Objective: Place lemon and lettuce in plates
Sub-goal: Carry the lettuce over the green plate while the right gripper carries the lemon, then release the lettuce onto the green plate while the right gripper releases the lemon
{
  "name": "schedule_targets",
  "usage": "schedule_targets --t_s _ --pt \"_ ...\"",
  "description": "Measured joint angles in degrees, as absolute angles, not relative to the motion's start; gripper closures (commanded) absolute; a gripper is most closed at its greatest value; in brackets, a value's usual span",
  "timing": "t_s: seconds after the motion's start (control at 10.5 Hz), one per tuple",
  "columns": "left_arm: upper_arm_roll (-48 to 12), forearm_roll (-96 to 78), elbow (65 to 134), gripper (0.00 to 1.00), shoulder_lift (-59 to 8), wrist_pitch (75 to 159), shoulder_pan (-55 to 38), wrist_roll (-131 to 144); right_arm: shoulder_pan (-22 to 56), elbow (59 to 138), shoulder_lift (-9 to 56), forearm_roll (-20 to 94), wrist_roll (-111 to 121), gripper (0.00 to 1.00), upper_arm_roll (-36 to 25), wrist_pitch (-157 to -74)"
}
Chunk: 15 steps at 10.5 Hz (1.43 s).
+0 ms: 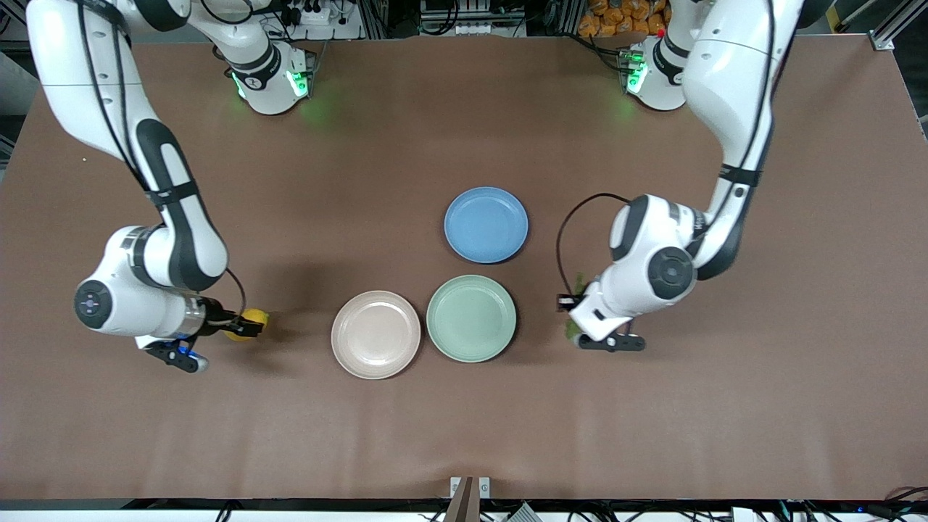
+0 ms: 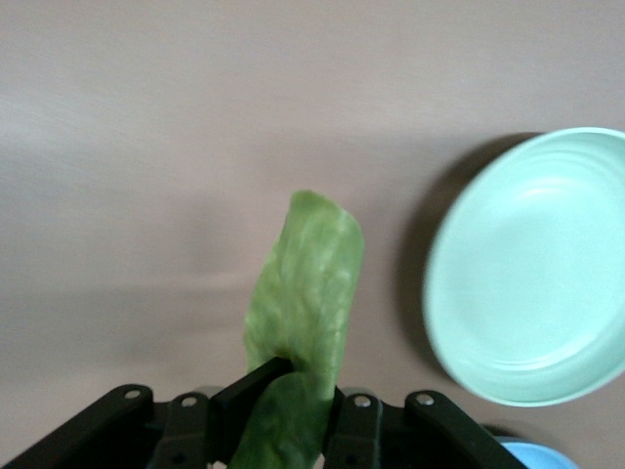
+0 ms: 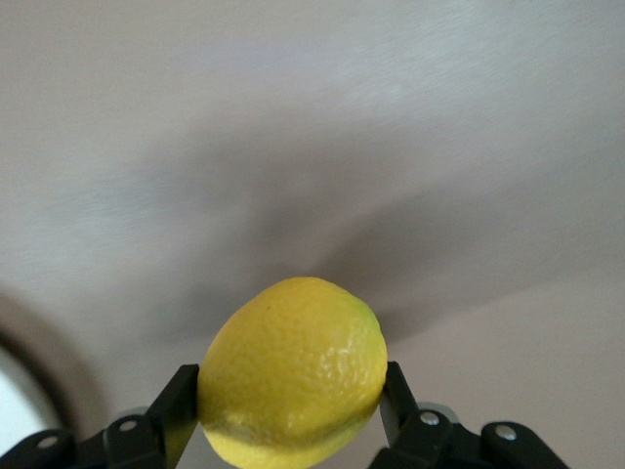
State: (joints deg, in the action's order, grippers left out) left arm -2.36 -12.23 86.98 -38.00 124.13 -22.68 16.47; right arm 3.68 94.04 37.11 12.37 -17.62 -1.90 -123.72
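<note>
The yellow lemon (image 3: 293, 366) is clamped between the fingers of my right gripper (image 3: 290, 391), shut on it. In the front view the lemon (image 1: 254, 317) and right gripper (image 1: 245, 325) hang over bare table, beside the beige-pink plate (image 1: 375, 334) toward the right arm's end. My left gripper (image 2: 298, 376) is shut on the green lettuce (image 2: 308, 283), whose leaf sticks out past the fingertips. It hangs beside the mint green plate (image 2: 532, 274). In the front view the left gripper (image 1: 574, 319) is mostly hidden under its wrist, and only bits of lettuce (image 1: 578, 281) show beside the green plate (image 1: 471, 317).
A blue plate (image 1: 486, 224) lies farther from the front camera than the green plate, and its edge (image 2: 532, 457) shows in the left wrist view. All three plates hold nothing. The brown tabletop (image 1: 464, 435) stretches wide around them.
</note>
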Motion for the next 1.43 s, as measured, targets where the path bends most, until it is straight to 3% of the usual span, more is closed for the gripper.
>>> schedule_targets --t_s 0.38,0.86,1.05,1.14,1.24,1.33,1.43 --pt "-2.74 -15.01 81.86 1.00 -41.51 125.60 -27.56 24.65 10.85 90.78 37.10 12.46 -34.05 0.72 -1.05 -123.73" --pt "-3.01 -21.92 79.22 1.00 -45.64 138.95 -31.28 28.14 16.53 90.32 38.07 21.55 -47.17 0.71 -0.88 -132.72" --pt "-3.07 -21.96 77.14 1.00 -47.44 141.27 -32.25 30.11 18.86 90.32 39.68 21.89 -52.90 0.60 -0.86 -136.73" --pt "-3.11 -21.96 76.60 1.00 -48.23 142.88 -32.73 30.59 19.62 90.32 40.38 21.90 -54.61 0.33 -0.87 -138.02" --pt "-3.17 -21.96 76.47 1.00 -48.94 144.04 -33.23 30.99 20.11 90.31 40.83 21.90 -55.21 0.00 -0.87 -138.89" --pt "-3.21 -21.96 76.40 1.00 -49.59 144.62 -33.73 31.52 20.45 90.31 41.08 21.90 -55.45 0.00 -0.88 -139.51" --pt "-3.24 -21.97 76.39 0.88 -50.11 144.90 -34.06 31.73 20.69 90.31 41.18 21.90 -55.50 0.00 -0.89 -139.76"
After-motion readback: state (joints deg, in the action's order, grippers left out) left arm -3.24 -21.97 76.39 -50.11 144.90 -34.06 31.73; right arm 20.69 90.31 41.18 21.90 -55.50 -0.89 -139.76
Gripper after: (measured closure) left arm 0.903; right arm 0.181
